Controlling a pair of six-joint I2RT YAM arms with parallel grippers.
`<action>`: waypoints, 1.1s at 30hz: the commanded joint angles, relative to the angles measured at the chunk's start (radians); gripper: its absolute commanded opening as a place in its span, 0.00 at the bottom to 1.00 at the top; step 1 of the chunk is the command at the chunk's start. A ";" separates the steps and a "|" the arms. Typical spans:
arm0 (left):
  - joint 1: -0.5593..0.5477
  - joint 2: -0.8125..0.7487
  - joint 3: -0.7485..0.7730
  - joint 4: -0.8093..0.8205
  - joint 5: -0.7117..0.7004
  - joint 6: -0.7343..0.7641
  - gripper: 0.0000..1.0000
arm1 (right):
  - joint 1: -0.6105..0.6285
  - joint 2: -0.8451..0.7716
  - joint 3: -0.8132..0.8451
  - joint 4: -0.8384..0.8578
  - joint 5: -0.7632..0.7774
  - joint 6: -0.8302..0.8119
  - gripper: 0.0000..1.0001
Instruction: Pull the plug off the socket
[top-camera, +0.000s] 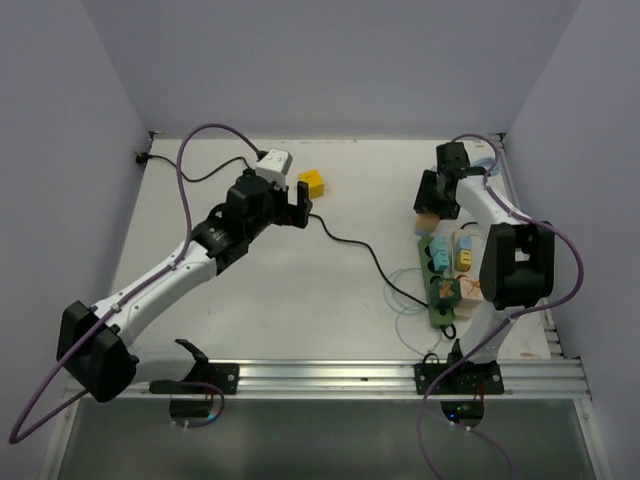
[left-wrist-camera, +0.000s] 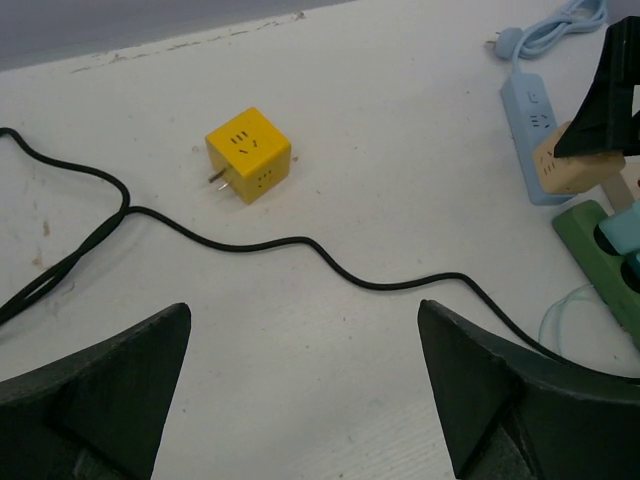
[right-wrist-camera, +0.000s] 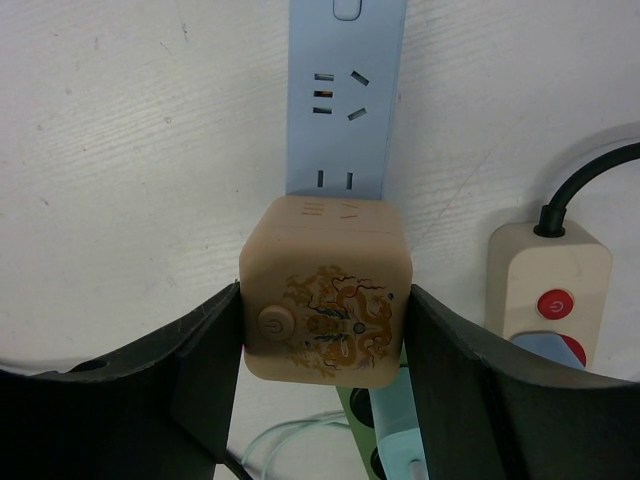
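Presently the tan plug (right-wrist-camera: 325, 300), at the near end of the light blue strip (left-wrist-camera: 585, 240) by the right edge of the bench (top-camera: 300, 290), is clamped by the right gripper (right-wrist-camera: 325, 320) for pulling, the left gripper (left-wrist-camera: 302, 330) held open aside.

Right gripper (right-wrist-camera: 325, 322) sat astride the tan plug (right-wrist-camera: 325, 300), a cube with a dragon print and round button on its top face. Both black fingers (right-wrist-camera: 200, 365) were pressed against its sides. The light blue strip (right-wrist-camera: 345, 100) ran out from under the cube across the white worktop (right-wrist-camera: 130, 150). A sliver of the green socket (right-wrist-camera: 352, 405) showed below the cube, with a teal plug (right-wrist-camera: 400, 435) on it. Couldn't tell whether the tan plug was seated. A beige switch strip (right-wrist-camera: 545, 290) with red buttons and a black cable (right-wrist-camera: 590, 175) lay just beside.
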 joint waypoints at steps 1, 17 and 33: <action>0.000 0.087 0.051 0.143 0.114 -0.095 1.00 | 0.001 0.030 0.008 0.022 -0.038 -0.023 0.54; 0.000 0.938 0.681 0.353 0.601 -0.423 1.00 | -0.064 -0.183 -0.196 0.235 -0.136 -0.034 0.05; -0.039 1.331 1.101 0.404 0.694 -0.693 1.00 | -0.065 -0.372 -0.354 0.420 -0.216 -0.034 0.05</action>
